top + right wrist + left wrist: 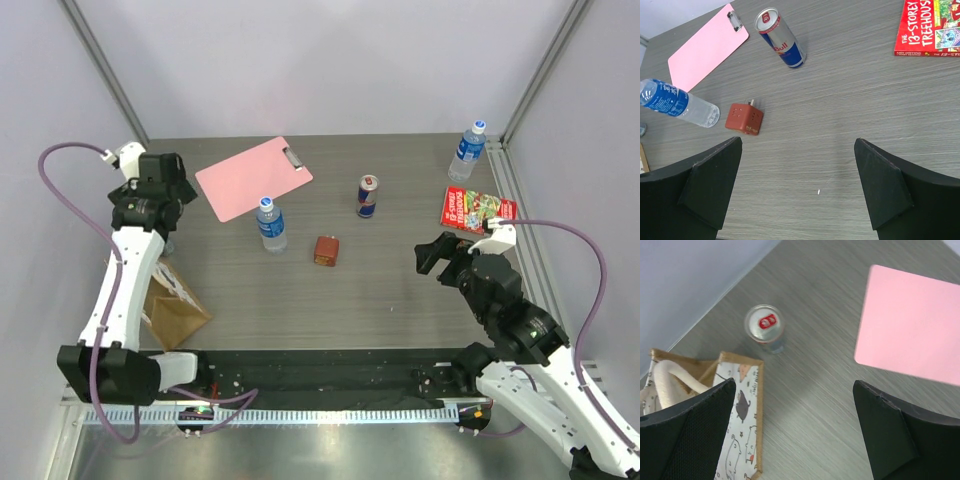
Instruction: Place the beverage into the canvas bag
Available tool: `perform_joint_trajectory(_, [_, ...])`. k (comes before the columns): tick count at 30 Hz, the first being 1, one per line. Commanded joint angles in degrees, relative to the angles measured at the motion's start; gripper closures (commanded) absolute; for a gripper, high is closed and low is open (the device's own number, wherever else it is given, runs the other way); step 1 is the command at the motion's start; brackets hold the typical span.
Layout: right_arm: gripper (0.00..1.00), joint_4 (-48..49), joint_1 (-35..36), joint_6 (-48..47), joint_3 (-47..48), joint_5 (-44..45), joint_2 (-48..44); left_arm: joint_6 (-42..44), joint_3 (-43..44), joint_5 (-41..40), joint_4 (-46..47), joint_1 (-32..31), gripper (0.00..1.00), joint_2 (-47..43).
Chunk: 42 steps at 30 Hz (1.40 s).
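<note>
The left pincer (794, 390) hangs wide open and empty over bare bench (810, 390), just beside the canvas bag (742, 407). The bag's mouth faces up, with a cream handle (670, 375) lying across it. A silver beverage can (764, 325) stands upright near the bag's far corner, not touching it. A pink clipboard (910, 325) lies farther out from the bag. The right pincer (798, 142), equally wide and empty, hovers well apart from the bag. A Red Bull can (782, 40), a water bottle (677, 102) and a reddish-brown box (744, 119) stand between it and the bag.
</note>
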Motion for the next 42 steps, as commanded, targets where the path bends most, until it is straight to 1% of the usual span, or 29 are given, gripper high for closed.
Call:
perform_joint_trajectory(1, [0.00,3.19,0.28,-1.11,-0.01,-0.82,-0.61,-4.62,1.22,3.05,-1.54,8.21,0.00,3.89])
perform_joint_trajectory(2, [0.00,3.28,0.28,-1.20,-0.09,-0.91,-0.61,-4.80,1.14,4.89,-1.28,9.10,0.00,4.69])
perform_joint_trajectory(4, [0.00,3.28,0.28,-1.20,-0.10,-1.44,-0.61,-5.85,1.83,5.52,-1.54,11.30,0.00,8.11])
perform_joint_trajectory(6, [0.00,3.37,0.28,-1.29,-0.01,-1.62,-0.78,-7.69,2.98,5.70,-3.73,13.23,0.00,11.96])
perform_joint_trajectory(8, [0.00,3.37,0.28,-1.29,-0.01,-1.53,-0.70,-9.28,3.68,7.36,-3.83,14.64,0.00,14.35])
perform_joint_trajectory(10, [0.00,3.37,0.28,-1.29,-0.01,-1.70,-0.96,-9.28,4.21,12.27,-3.04,16.84,0.02,17.77])
perform_joint_trajectory(13, [0.00,3.37,0.28,-1.38,-0.01,-1.62,-1.13,-8.76,5.61,17.11,-2.69,19.30,0.07,21.99])
perform_joint_trajectory(14, [0.00,3.37,0.28,-1.38,-0.09,-1.62,-1.13,-8.23,6.05,17.56,-2.68,19.74,0.08,22.96])
perform_joint_trajectory(19, [0.00,3.46,0.28,-1.29,-0.36,-1.18,-1.31,-6.74,9.13,17.21,-3.56,20.54,0.13,26.93])
perform_joint_trajectory(25, [0.00,3.81,0.28,-1.20,-0.54,-0.91,-1.05,-5.77,9.48,15.28,-1.98,20.71,0.14,28.07])
perform_joint_trajectory(30, [0.00,3.90,0.28,-1.20,-0.62,-0.74,-0.52,-5.50,8.87,15.45,-1.63,20.71,0.22,29.13])
perform_joint_trajectory(34, [0.00,4.07,0.28,-1.20,-0.71,-0.74,-0.34,-5.59,8.08,15.89,-1.46,20.62,0.25,29.83])
perform_joint_trajectory(37, [0.00,4.07,0.28,-1.20,-0.71,-0.65,-0.43,-5.50,7.73,16.42,-0.75,20.62,0.31,30.53])
perform_joint_trajectory(38, [0.00,4.07,0.36,-1.20,-0.80,-0.74,-0.52,-5.33,7.82,16.51,-0.75,20.62,0.37,30.71])
perform_joint_trajectory(40, [0.00,4.07,0.28,-1.29,-0.80,-0.74,-0.96,-4.89,8.78,16.34,-1.28,20.71,0.47,30.88])
perform_joint_trajectory(41, [0.00,4.07,0.28,-1.29,-0.89,-0.82,-0.87,-4.71,9.13,16.07,-1.80,20.71,0.57,30.71])
perform_joint_trajectory(42, [0.00,3.98,0.28,-1.29,-0.89,-0.83,-1.05,-4.54,9.31,15.72,-1.98,20.62,0.61,30.45])
